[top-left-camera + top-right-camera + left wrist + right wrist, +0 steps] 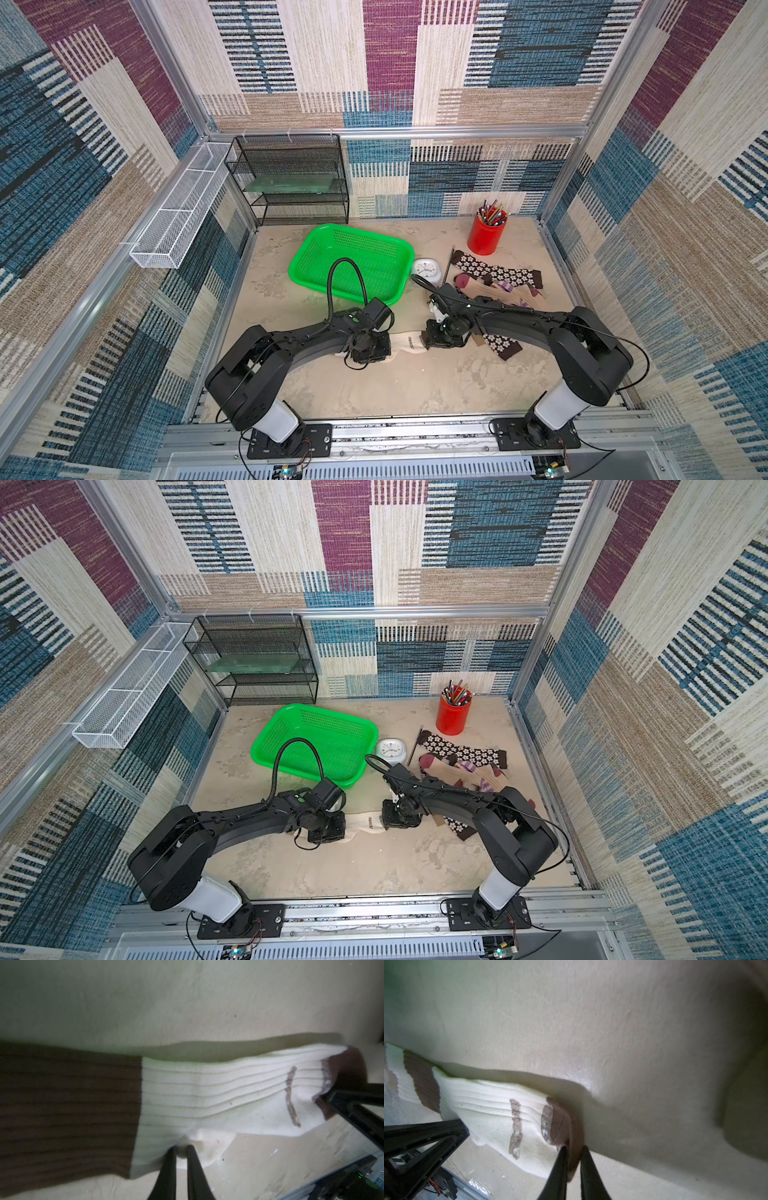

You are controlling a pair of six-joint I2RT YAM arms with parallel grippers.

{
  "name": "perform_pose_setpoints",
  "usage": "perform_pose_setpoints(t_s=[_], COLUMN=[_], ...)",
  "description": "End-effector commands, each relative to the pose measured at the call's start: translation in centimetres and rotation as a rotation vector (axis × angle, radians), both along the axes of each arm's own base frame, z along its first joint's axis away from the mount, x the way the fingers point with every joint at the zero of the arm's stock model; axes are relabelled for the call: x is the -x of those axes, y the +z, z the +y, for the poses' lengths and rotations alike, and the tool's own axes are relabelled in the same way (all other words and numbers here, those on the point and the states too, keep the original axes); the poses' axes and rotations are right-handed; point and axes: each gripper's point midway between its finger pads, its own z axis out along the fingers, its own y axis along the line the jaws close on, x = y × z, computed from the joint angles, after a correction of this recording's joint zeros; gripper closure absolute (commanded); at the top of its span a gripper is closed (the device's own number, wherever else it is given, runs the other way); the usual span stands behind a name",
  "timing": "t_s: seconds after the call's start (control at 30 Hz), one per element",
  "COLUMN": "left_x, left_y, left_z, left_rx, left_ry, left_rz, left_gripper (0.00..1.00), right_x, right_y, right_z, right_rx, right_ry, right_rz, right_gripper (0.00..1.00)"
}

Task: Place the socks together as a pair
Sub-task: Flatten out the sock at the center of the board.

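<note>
A cream sock with brown blocks [409, 345] [365, 825] lies stretched across the middle of the table between my two arms. In the left wrist view my left gripper [181, 1148] is shut on a fold of its cream fabric [207, 1095]. In the right wrist view my right gripper [574, 1148] is shut on its brown toe end [560, 1124]. At the right, a tan sock with a maroon toe [478, 287] lies in a pile with a flowered dark brown sock [498, 272]. Another flowered sock [503, 348] lies partly under my right arm.
A green basket [361, 231] stands behind my left arm, a small white clock [426, 270] beside it. A red cup of pencils [484, 237] is at the back right, a thin stick [449, 264] next to the socks. A black mesh shelf [291, 178] and a white wire tray [178, 212] are at the back left.
</note>
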Motion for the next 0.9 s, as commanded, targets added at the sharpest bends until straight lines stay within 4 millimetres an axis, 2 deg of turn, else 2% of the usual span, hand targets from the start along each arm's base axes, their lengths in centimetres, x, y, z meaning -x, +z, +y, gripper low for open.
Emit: perform_pose_setpoints(t_s=[0.0,0.13,0.3,0.47,0.57,0.7,0.87], left_x=[0.1,1.5,4.5,6.2,6.2,5.8,5.7], left_y=[-1.8,-2.5,-3.9,-4.8,-4.8,-4.3,-2.0], left_z=[2.3,4.8,7.7,9.7,9.7,8.7,6.9], left_rx=[-0.133,-0.222,-0.294,-0.358,-0.356,-0.314,-0.209], left_ry=[0.012,-0.011,-0.083,-0.121,-0.118,-0.110,-0.111], left_rz=[0.008,0.025,0.092,0.129,0.128,0.115,0.085], left_gripper=[0.88,0.88,0.89,0.89,0.89,0.89,0.88], right_x=[-0.1,0.4,0.2,0.7,1.2,1.6,1.9], right_y=[0.1,0.6,1.5,0.7,0.1,-0.6,-1.0], right_z=[0.1,-1.2,-3.6,-5.1,-5.2,-5.4,-5.4], right_rx=[-0.009,0.014,0.040,0.085,0.087,0.094,0.114], right_ry=[-0.001,-0.028,-0.063,-0.047,-0.047,-0.057,-0.048], right_rz=[0.003,0.021,0.021,0.046,0.062,0.069,0.067], right_gripper=[0.92,0.95,0.98,0.97,0.96,0.91,0.82])
